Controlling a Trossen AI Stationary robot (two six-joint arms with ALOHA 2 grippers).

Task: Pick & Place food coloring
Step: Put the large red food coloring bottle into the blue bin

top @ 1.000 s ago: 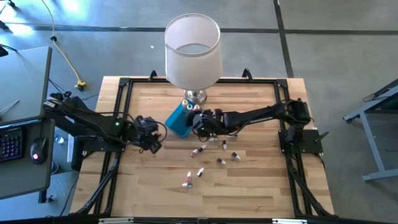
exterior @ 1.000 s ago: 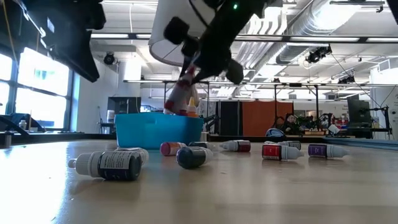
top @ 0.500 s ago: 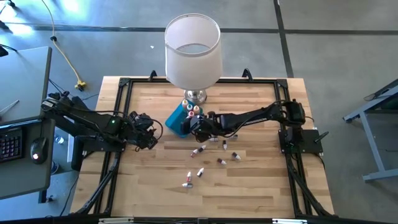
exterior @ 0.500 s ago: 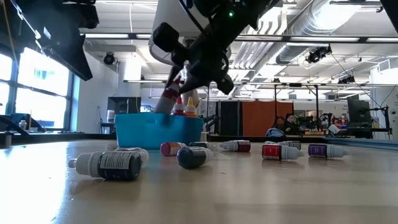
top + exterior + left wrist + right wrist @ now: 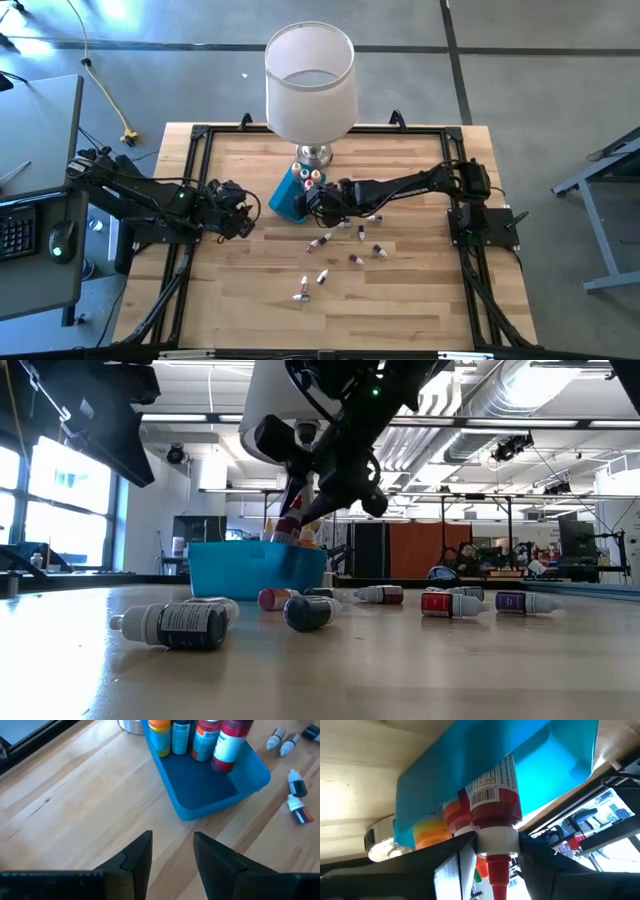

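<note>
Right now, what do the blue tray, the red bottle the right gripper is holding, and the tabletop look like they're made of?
The blue tray looks like moulded plastic: one even colour, rounded rim, soft sheen. The red bottle, held in the right gripper, seems translucent plastic with a printed paper label and a ribbed white collar. The tabletop appears to be jointed wooden boards, with visible grain and seams under a smooth, low-gloss finish.

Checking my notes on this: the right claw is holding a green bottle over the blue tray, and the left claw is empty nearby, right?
One thing is off: the bottle in the right claw is red, not green, as the right wrist view shows. The rest holds: it hangs over the blue tray, and the left claw is empty nearby.
</note>
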